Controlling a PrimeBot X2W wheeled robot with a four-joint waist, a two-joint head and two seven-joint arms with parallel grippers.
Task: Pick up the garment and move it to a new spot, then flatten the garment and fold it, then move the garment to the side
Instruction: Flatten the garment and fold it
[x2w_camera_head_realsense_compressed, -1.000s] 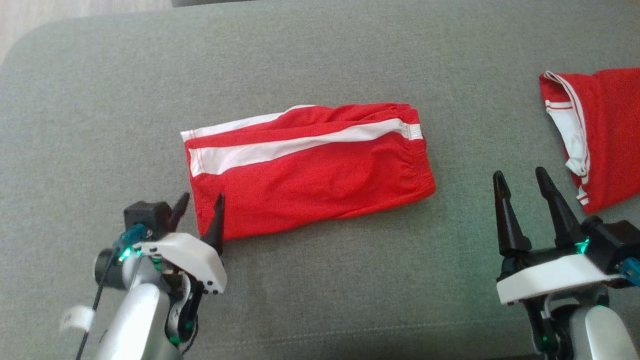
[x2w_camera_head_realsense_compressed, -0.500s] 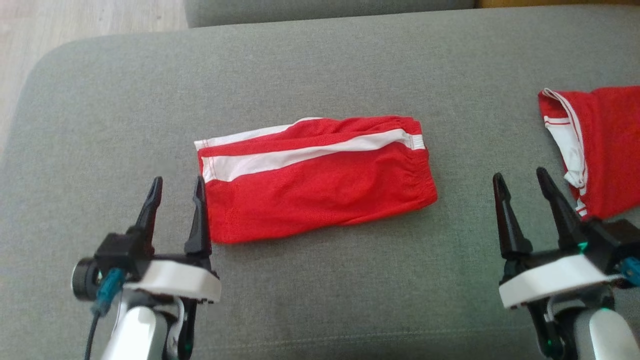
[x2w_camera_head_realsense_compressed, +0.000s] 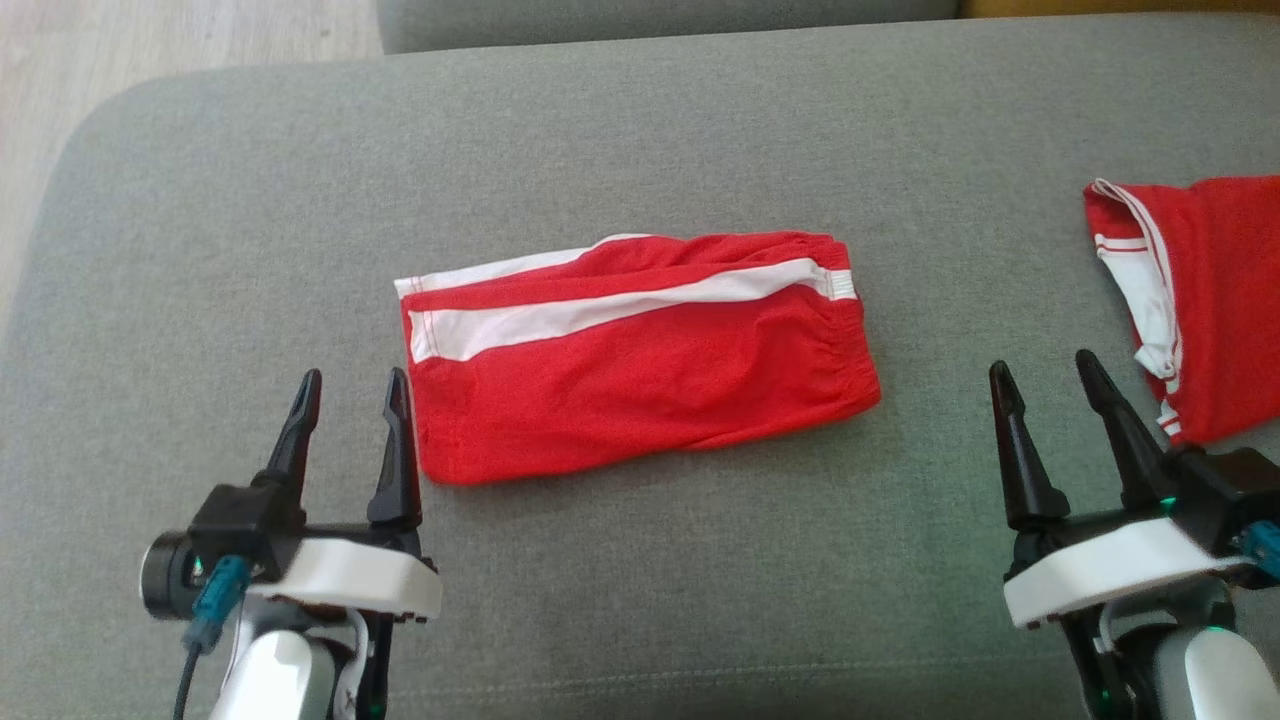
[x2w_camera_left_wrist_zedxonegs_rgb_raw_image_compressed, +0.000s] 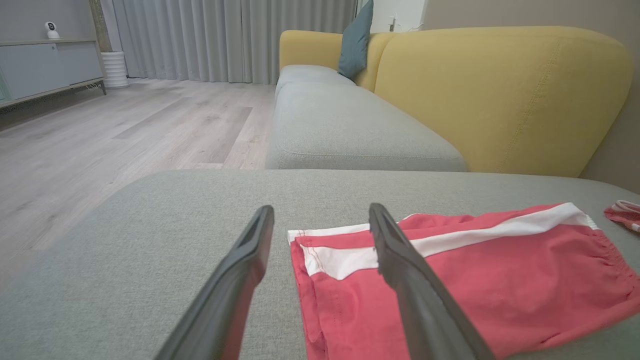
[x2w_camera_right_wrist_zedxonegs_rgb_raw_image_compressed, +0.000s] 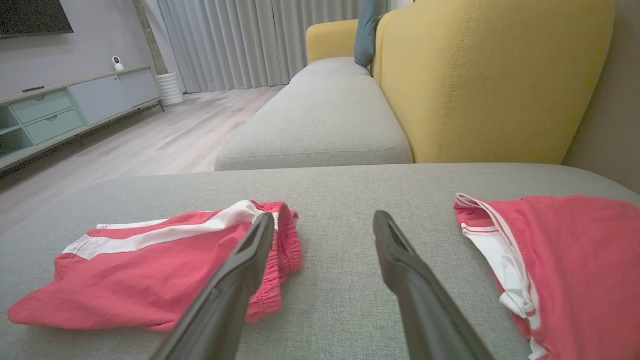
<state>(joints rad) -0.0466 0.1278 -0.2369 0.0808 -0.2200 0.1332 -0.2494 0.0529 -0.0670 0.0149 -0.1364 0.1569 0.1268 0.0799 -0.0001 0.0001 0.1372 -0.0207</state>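
The folded red garment (x2w_camera_head_realsense_compressed: 640, 355) lies on the grey cushion (x2w_camera_head_realsense_compressed: 640, 120), just beside the spread, empty fingers of the left gripper (x2w_camera_head_realsense_compressed: 353, 376). It is well apart from the right gripper (x2w_camera_head_realsense_compressed: 1043, 364), whose fingers are likewise spread.

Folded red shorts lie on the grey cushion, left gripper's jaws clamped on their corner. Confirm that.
Not clamped. The folded red shorts do lie on the grey cushion, but the left gripper has its jaws open, holding nothing, beside their corner. Head view shows it.

Red white-striped garment (x2w_camera_head_realsense_compressed: 640, 370), grey cushion (x2w_camera_head_realsense_compressed: 640, 130)
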